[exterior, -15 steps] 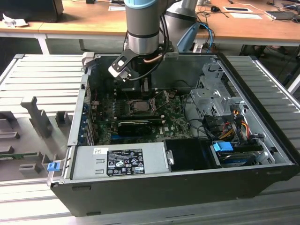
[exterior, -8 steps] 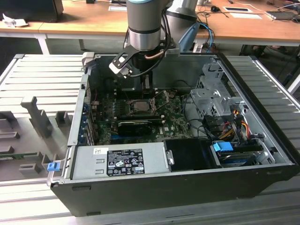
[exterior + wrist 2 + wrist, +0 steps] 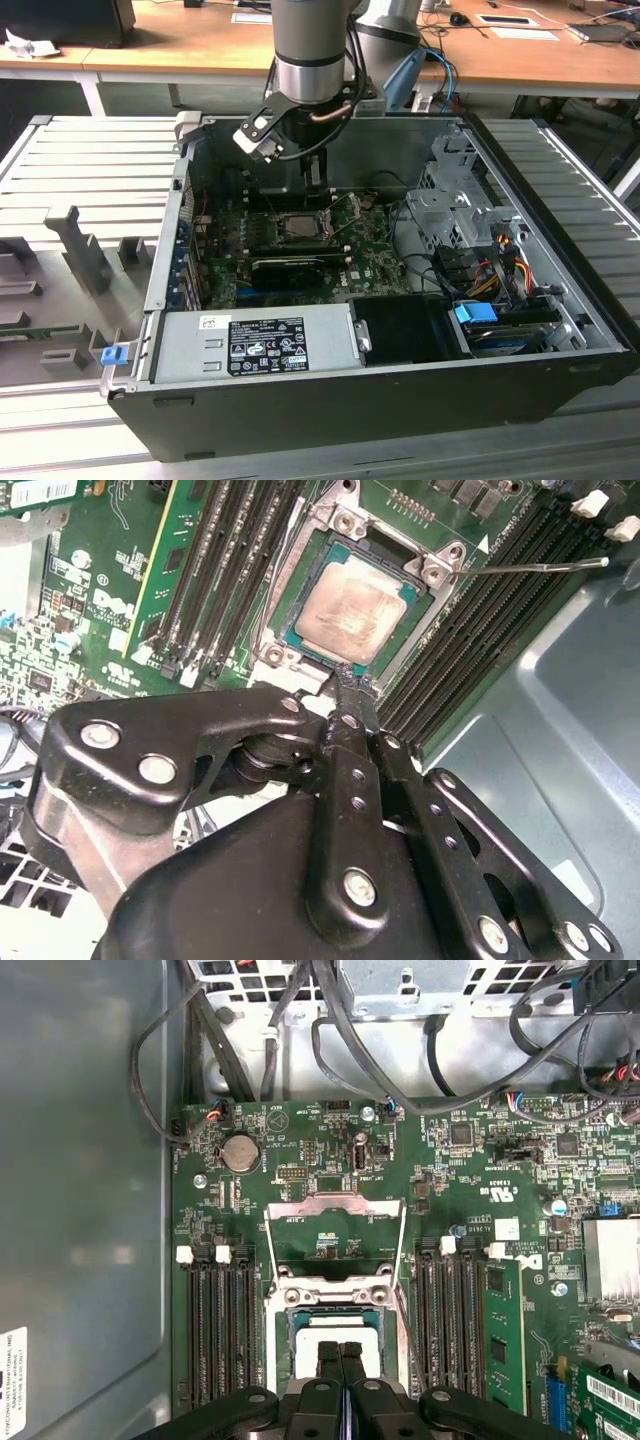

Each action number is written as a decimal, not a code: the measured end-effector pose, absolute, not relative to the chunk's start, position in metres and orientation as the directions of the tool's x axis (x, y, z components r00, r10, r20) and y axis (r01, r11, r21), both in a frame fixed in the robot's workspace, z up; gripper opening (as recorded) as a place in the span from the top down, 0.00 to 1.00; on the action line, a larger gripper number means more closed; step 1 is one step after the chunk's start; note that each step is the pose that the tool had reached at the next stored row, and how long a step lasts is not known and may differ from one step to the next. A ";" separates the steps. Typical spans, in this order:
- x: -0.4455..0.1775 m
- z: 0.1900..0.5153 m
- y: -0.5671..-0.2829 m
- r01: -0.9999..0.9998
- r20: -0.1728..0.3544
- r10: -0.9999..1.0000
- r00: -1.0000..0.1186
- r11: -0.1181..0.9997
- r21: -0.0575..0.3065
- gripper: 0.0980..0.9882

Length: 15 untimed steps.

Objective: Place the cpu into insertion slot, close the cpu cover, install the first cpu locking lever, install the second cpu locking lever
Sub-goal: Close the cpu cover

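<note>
While black memory slots point(image 3: 215, 1330) flank it on both sides, the small square grey-tan cpu point(image 3: 345, 615) lies flat, face up, in the silver-rimmed dark insertion slot point(image 3: 435, 572). Our black hand point(image 3: 345, 680), pinched narrow and empty, sits at the slot's edge. The first wrist view shows us the thin silver cpu cover point(image 3: 335, 1206) tilted up beyond.
</note>
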<state>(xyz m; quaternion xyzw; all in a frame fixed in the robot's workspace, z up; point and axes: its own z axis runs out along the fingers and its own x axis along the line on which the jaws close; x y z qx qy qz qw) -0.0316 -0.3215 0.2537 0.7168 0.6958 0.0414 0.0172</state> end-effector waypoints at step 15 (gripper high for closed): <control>-0.021 0.264 -0.322 0.996 0.036 0.999 0.026 -0.029 0.082 0.99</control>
